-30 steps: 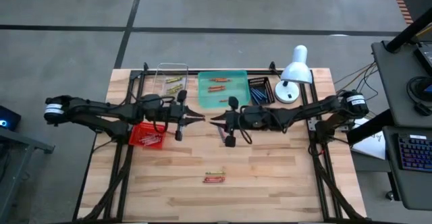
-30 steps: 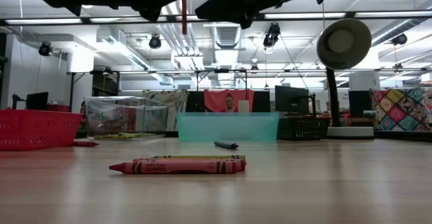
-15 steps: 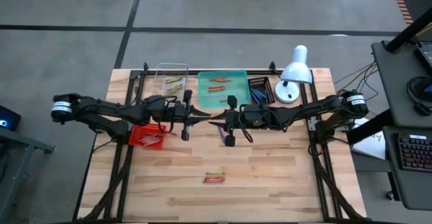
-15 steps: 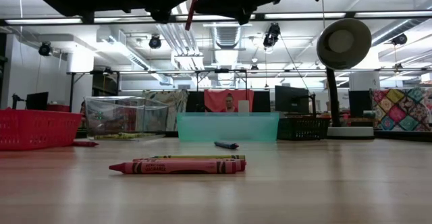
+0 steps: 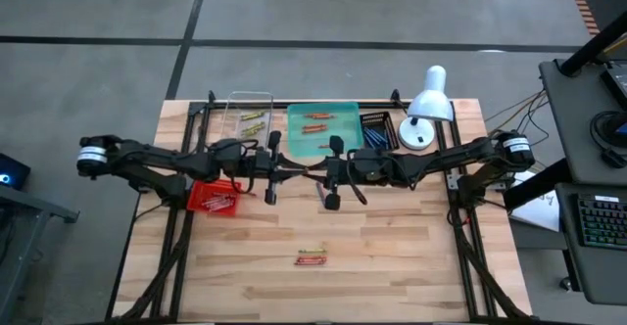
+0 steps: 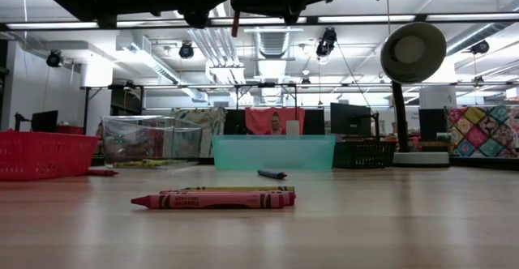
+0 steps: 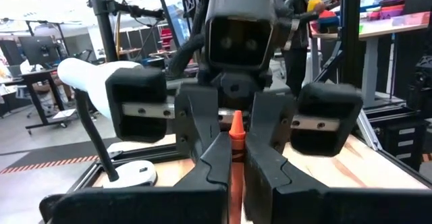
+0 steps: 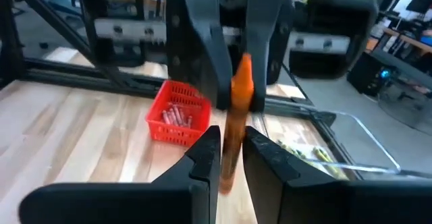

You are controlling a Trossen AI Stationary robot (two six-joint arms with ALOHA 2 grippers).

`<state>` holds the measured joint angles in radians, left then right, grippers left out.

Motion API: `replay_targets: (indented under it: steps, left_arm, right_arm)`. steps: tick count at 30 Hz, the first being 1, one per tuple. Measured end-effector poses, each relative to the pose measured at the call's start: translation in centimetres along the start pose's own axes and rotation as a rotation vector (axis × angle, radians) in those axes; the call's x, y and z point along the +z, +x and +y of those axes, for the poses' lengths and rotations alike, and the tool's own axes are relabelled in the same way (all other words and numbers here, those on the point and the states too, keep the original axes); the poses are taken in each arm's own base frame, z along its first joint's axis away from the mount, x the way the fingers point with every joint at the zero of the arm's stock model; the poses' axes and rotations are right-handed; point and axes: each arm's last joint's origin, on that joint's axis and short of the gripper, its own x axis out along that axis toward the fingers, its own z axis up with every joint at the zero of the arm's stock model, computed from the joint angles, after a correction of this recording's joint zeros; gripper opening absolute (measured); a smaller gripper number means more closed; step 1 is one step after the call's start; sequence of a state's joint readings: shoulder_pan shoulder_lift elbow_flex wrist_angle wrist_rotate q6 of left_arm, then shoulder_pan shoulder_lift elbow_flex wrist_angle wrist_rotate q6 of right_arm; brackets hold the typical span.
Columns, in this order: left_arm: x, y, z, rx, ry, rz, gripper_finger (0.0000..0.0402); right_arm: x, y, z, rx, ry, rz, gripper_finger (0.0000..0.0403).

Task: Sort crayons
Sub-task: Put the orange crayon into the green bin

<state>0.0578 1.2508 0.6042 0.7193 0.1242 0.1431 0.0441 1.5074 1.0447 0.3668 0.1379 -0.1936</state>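
Note:
My left gripper and my right gripper face each other level, high above the table's middle. The left is shut on an orange-red crayon. The right gripper is open, with its fingers either side of the crayon's near end; I cannot tell if they touch it. Two crayons lie side by side on the table nearer the front edge, seen also in the low view. A dark blue crayon lies under the grippers. My left gripper pinches the crayon's shaft between its two fingers, which come level from the table's left. The crayon slants in the hold, its pointed tip showing past the fingers. It is lifted clear of the table.
Along the far edge stand a clear tray with yellow-green crayons, a teal tray with red-orange ones, a black basket and a white desk lamp. A red mesh basket with crayons sits under my left arm.
My left gripper has gone toward the table's right edge, up to the right gripper, carrying the crayon. The crayon hung upright below the fingers and now slants, with one end between the right gripper's fingers.

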Motion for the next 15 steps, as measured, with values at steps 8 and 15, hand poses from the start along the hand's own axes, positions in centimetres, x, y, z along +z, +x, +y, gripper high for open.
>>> replay_targets:
  steps: [8,15]
  left_arm:
    - [0.01,0.83,-0.14,-0.011,0.0,0.007,0.0]
    - [0.28,0.79,-0.12,-0.011,-0.015,0.003,0.0016]
  right_arm:
    - [0.12,0.0,0.02,0.003,-0.016,-0.012,0.0053]
    - [0.09,-0.01,-0.03,0.004,-0.014,-0.01,0.0017]
